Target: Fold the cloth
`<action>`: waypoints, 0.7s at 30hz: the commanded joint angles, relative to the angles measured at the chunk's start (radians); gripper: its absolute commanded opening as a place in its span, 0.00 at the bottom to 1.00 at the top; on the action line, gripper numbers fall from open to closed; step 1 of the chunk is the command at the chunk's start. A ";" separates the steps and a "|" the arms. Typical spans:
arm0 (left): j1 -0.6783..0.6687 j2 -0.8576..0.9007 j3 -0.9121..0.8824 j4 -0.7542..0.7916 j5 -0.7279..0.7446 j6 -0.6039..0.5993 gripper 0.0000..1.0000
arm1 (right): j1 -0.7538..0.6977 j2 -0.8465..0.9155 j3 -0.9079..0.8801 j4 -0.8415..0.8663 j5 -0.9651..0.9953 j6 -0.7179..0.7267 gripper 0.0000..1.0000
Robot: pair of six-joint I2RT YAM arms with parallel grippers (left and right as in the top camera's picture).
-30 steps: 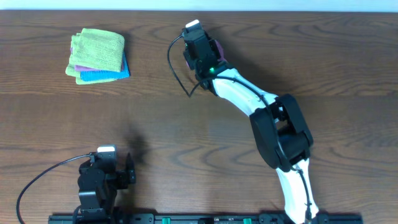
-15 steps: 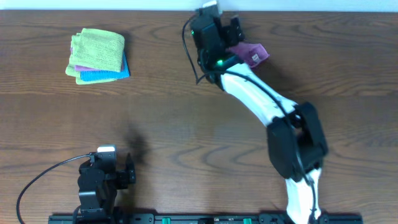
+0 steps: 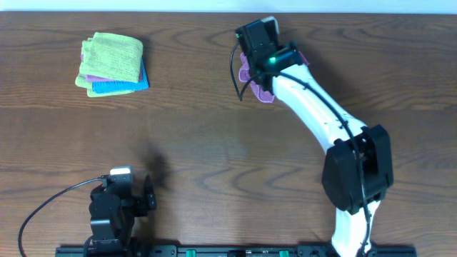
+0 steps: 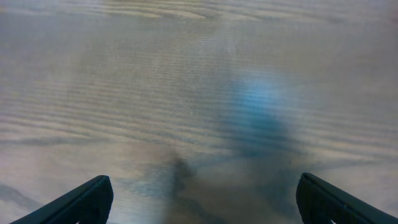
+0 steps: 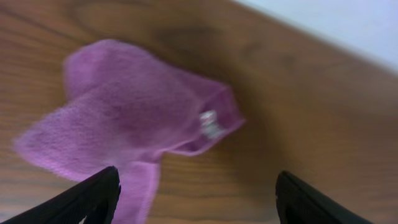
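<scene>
The purple cloth point(image 3: 248, 73) lies crumpled on the far part of the table, mostly hidden under my right arm in the overhead view. In the right wrist view the cloth point(image 5: 124, 115) is bunched, with a small white tag point(image 5: 209, 124) at one corner. My right gripper point(image 5: 198, 186) hovers over the cloth's edge, open, with only wood and a strip of cloth between its fingers. The right gripper point(image 3: 258, 53) sits near the table's far edge. My left gripper point(image 3: 127, 196) rests at the near left, open and holding nothing, and the left gripper point(image 4: 202, 190) faces bare wood.
A stack of folded cloths, lime-green point(image 3: 111, 56) on top and bright blue point(image 3: 123, 86) below, sits at the far left. The table's far edge point(image 3: 143, 12) runs close behind the right gripper. A black cable point(image 3: 43, 207) loops beside the left arm.
The right arm swung rightward along the far edge with the cloth hanging from it. Its jaws opened, and the cloth now lies on the table beneath it. The left arm stayed still.
</scene>
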 commanded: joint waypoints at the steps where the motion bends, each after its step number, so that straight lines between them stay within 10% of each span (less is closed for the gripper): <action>1: 0.002 -0.006 -0.013 -0.003 -0.010 -0.129 0.95 | -0.036 0.005 0.002 0.023 -0.257 0.108 0.79; 21: 0.002 -0.006 -0.013 0.002 -0.010 -0.180 0.95 | -0.043 0.159 0.002 0.182 -0.381 0.097 0.79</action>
